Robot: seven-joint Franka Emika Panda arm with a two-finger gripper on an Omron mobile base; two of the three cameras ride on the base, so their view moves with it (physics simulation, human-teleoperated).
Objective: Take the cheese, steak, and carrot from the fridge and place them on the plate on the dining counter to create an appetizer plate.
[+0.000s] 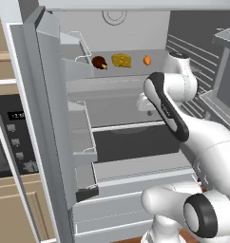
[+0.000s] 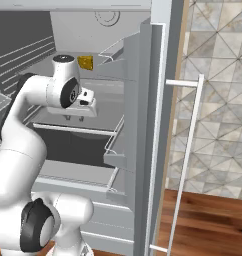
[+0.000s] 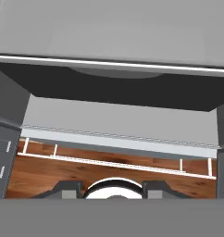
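Observation:
The fridge stands open. On its upper inner shelf lie the dark steak, the yellow cheese and the small orange carrot in a row, left to right. The cheese also peeks out behind the arm's wrist. My gripper hangs inside the fridge one shelf lower, below and in front of the foods, pointing down. In the hand view the gripper shows its two tips apart with nothing held between them. The plate and the dining counter are out of view.
Wire-railed door shelves line the left door, close beside the arm. A dark drawer opening lies under the gripper. A black oven sits left of the fridge. The right door with its long handle stands over wooden floor.

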